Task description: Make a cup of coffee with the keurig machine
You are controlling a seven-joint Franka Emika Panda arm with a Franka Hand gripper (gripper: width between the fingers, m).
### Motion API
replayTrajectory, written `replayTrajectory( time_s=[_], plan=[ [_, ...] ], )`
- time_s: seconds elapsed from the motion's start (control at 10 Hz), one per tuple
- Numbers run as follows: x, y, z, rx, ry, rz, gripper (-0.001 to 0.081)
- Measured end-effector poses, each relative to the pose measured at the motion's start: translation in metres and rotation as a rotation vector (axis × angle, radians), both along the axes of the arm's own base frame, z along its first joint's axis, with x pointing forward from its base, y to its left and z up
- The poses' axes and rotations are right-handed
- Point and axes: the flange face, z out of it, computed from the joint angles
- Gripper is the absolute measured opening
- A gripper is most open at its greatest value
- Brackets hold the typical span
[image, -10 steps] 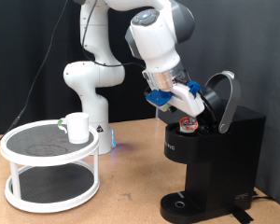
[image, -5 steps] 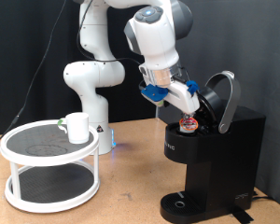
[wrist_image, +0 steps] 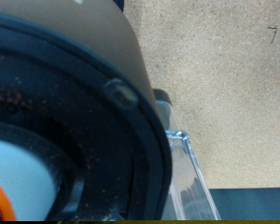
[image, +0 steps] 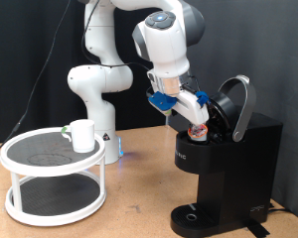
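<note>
The black keurig machine [image: 233,164] stands at the exterior view's right with its rounded lid [image: 240,102] hinged open. My gripper [image: 198,123] reaches down into the open top and is shut on a small white pod with a red top [image: 199,130], held at the mouth of the pod chamber. In the wrist view the dark round chamber rim [wrist_image: 103,140] fills most of the picture, and a bit of the white and orange pod [wrist_image: 5,187] shows at the edge. The white mug [image: 82,135] stands apart on a round stand at the exterior view's left.
The mug's white two-tier round stand [image: 52,186] has dark mesh shelves. The arm's white base [image: 97,89] stands behind it. The machine's drip tray [image: 199,215] sits low at its front on the wooden table [image: 139,213].
The hand has shifted slightly towards the exterior view's left and turned a little, with the pod still at the chamber mouth. The mug and the machine have not moved.
</note>
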Motion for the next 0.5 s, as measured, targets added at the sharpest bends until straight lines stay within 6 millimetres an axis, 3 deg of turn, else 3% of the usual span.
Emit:
replayTrajectory(
  time_s=[0.5],
  plan=[
    [-0.0059,0.0071,0.0076,0.047,-0.005,0.055,0.0734]
  ],
)
